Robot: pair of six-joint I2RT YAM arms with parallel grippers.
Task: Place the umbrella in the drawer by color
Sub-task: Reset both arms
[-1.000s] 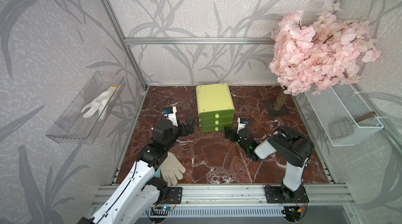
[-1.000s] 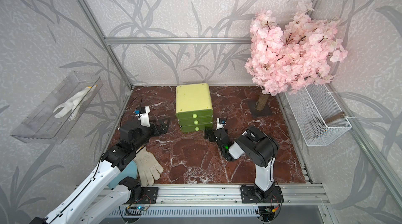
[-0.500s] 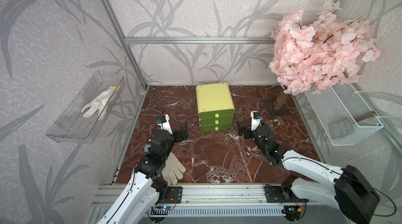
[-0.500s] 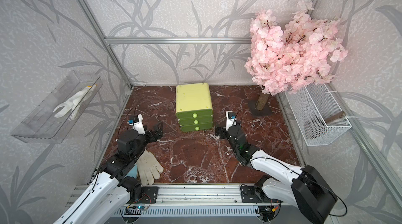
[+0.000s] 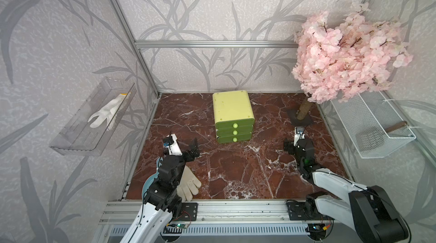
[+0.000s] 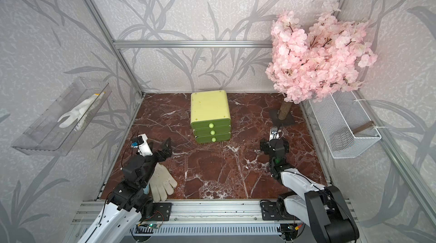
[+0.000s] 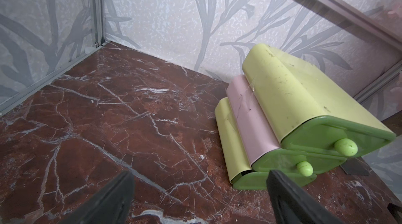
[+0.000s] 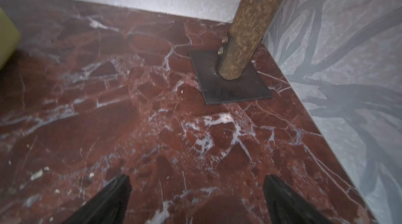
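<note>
The drawer (image 5: 233, 108) (image 6: 210, 108) is a lime-yellow chest with three green fronts, all closed, at the middle back of the marble floor. In the left wrist view the drawer (image 7: 289, 107) shows yellow, pink and yellow shells. No umbrella shows in any view. My left gripper (image 5: 193, 149) (image 6: 165, 149) (image 7: 199, 175) hangs open and empty, left of and in front of the chest. The right gripper (image 5: 296, 145) (image 6: 274, 146) (image 8: 196, 178) is open and empty too, right of the chest, facing the tree base.
A cream glove (image 5: 188, 184) lies by the left arm, beside a pale blue thing (image 5: 147, 184) mostly hidden under it. A pink blossom tree (image 5: 342, 57) stands on a dark plate (image 8: 230, 85) at back right. A clear wall tray (image 5: 77, 135) holds a white glove; a wire basket (image 5: 377, 126) hangs right.
The right arm has swung from just in front of the chest out to the right, toward the tree base. The left gripper has drawn back from the chest. Both stay open.
</note>
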